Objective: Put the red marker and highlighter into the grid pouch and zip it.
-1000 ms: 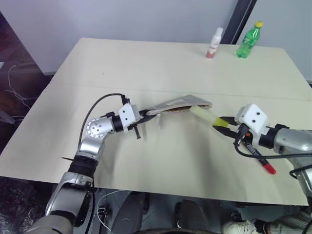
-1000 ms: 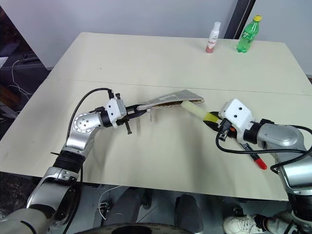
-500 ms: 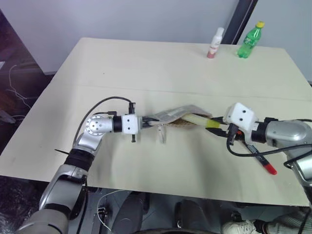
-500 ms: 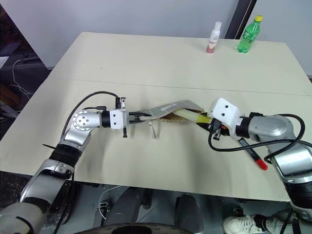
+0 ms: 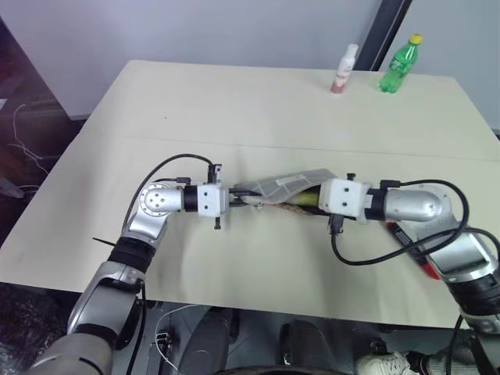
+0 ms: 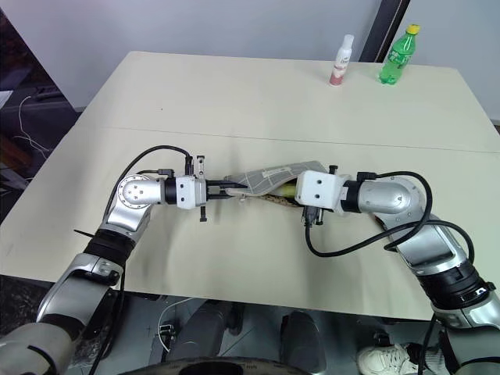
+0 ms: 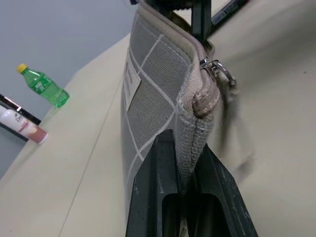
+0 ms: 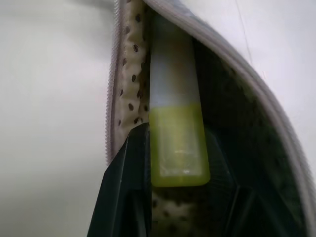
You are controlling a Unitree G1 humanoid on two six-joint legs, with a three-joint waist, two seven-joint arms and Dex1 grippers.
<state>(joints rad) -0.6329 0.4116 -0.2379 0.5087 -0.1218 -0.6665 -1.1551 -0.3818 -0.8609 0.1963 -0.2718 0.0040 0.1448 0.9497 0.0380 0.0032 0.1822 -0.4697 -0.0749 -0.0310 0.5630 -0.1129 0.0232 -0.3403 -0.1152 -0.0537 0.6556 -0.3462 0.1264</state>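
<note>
A: Nearest us, at the lower right of the head view, the red marker (image 5: 418, 262) lies on the tabletop (image 5: 234, 109), half hidden under the right arm. It is not in the bag yet.

B: And the middle of the frame?

A: The left end effector (image 5: 231, 200) is clamped shut on the end of the grid pouch (image 5: 285, 186), right beside the zipper pull, holding the pouch tilted up off the tabletop. The right end effector (image 8: 173, 163) grips the highlighter (image 8: 175, 118) between its fingers, and the pale cap end is already inside the open mouth, against the dotted lining.

B: How should this step be finished?

A: I'd judge it best to keep the left grip firm so the mouth stays gaping, push the highlighter along the pouch's length until the yellow body clears the zipper teeth, then release and draw straight back out. Letting go too early could leave it wedged across the opening and block the zip.

B: The surroundings?

A: A broad pale beige tabletop with a seam across it. At the upper right of the frame, far from the work, stand a small white and pink bottle (image 5: 344, 69) and a green bottle (image 5: 399, 64) with a yellow cap. Beyond is a grey wall with a dark post; dark floor with cables shows at the left edge.
</note>
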